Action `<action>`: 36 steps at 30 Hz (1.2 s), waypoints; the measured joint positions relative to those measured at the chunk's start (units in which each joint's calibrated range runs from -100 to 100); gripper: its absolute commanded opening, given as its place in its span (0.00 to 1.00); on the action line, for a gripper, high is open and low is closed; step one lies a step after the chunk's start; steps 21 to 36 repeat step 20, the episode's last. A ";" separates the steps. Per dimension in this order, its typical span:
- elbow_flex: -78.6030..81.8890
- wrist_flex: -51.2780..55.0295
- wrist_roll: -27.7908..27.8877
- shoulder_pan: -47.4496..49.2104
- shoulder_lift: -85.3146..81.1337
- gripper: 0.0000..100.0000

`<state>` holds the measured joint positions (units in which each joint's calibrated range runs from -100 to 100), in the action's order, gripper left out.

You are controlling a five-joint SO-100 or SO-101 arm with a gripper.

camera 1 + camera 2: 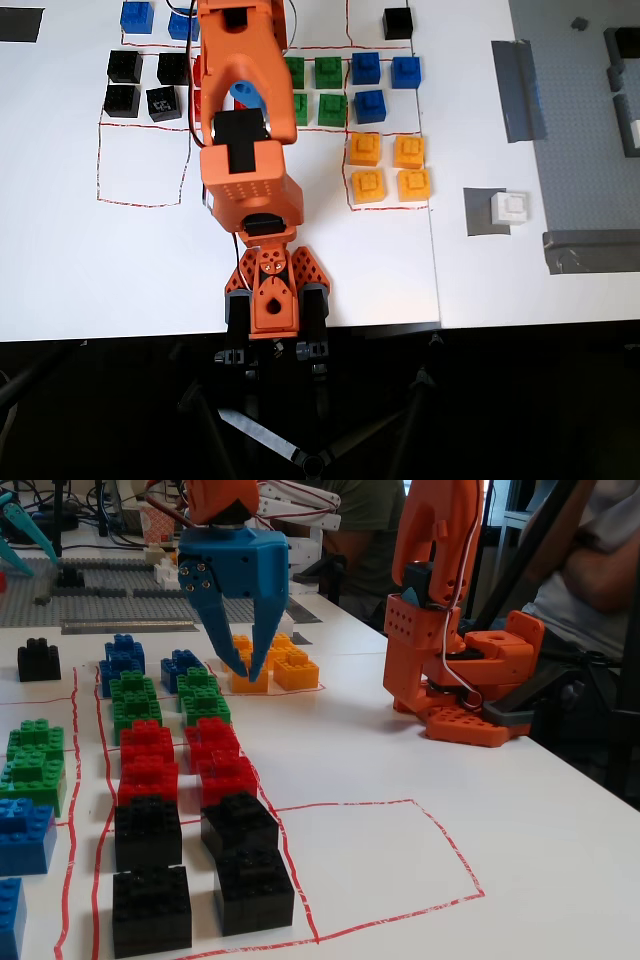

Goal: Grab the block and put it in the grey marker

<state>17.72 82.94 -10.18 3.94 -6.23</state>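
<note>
The white block (513, 207) sits on the right half of the grey marker (482, 212), a dark grey tape patch at the right of the overhead view. My blue gripper (243, 670) hangs in the air, fingers pointing down, over the red and green bricks, far from the block. Its jaws stand slightly apart and hold nothing. In the overhead view the orange arm (245, 150) covers most of the gripper. I cannot make out the block or the marker in the fixed view.
Rows of bricks lie on the white sheet: black (140, 85), green (315, 85), blue (385, 80), yellow (388, 167), red (185, 760). A grey studded baseplate (585, 130) and long grey tape strips (515, 90) lie at the right. The arm's base (272, 300) stands at the front edge.
</note>
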 measured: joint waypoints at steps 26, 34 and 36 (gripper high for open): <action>-0.36 0.00 0.00 0.09 0.00 0.00; -0.36 0.00 0.00 0.09 0.00 0.00; -0.36 0.00 0.00 0.09 0.00 0.00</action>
